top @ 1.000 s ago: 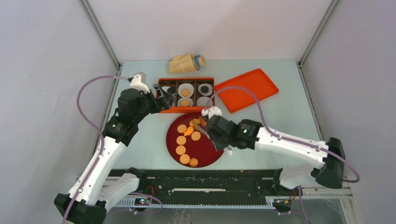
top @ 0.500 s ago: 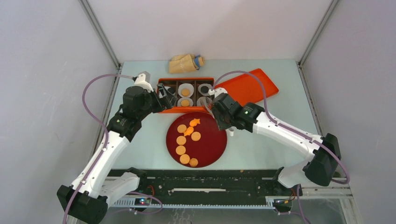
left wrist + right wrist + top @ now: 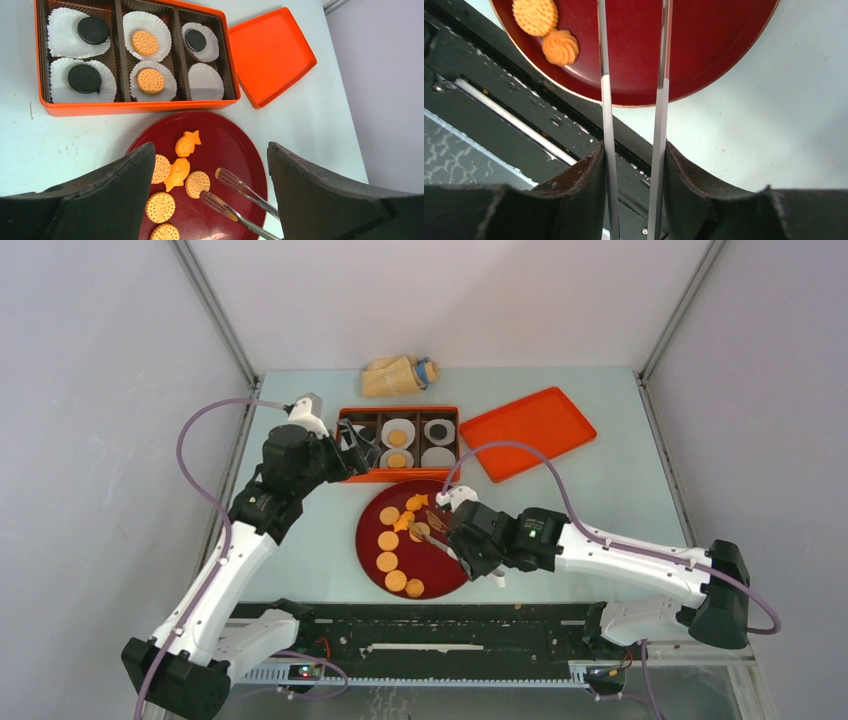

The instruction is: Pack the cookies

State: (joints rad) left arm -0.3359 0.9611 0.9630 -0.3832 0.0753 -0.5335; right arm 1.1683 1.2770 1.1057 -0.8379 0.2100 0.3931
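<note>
Right gripper [image 3: 462, 543] is clamping the tongs [image 3: 605, 100], their spread tips pointing toward ten o'clock at a tan cookie [image 3: 197, 183]; left gripper [image 3: 210, 150], gaping, is hovering farther off.

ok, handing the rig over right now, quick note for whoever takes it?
Left gripper: open, empty, hovering at the box's left end.
Right gripper: shut on tongs, tips apart beside a round cookie on the plate.
Box: five cookies in liners, three black, two tan; near-right liner empty.
To do: fill that liner, then fit the lid lying beside the box.
</note>
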